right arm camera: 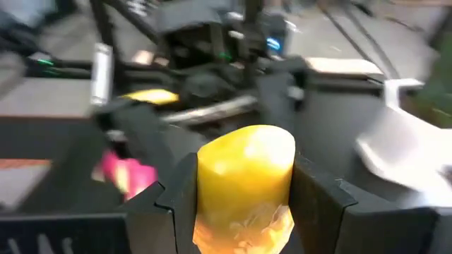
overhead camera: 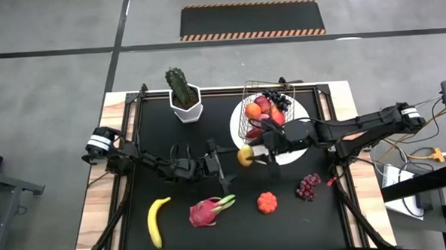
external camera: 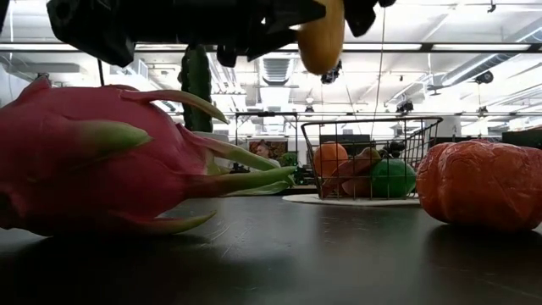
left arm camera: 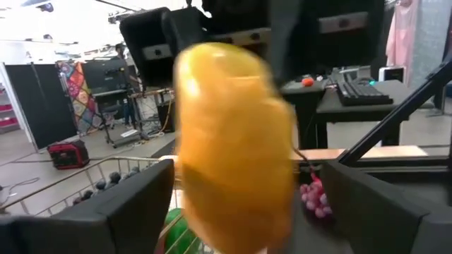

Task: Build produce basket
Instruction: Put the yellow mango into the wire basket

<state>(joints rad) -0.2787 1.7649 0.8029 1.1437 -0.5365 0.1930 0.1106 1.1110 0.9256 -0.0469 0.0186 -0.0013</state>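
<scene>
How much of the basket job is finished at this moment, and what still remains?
Done: the basket already holds an orange and a lime, among others. In hand: the right gripper holds the mango above the table, jaws shut on it; the left gripper is beside it, jaws open. Left: banana, dragon fruit, pumpkin and grapes lie on the table.

One camera hangs above me and looks straight down on the whole counter [overhead camera: 234, 215]. A second sits at counter height, very near the dragon fruit [external camera: 110, 161], facing level across to the basket [external camera: 364, 161] and the room behind. Each wrist camera looks forward past its own fingers, close on the mango [left arm camera: 233, 148]; all four views share that mango.
</scene>
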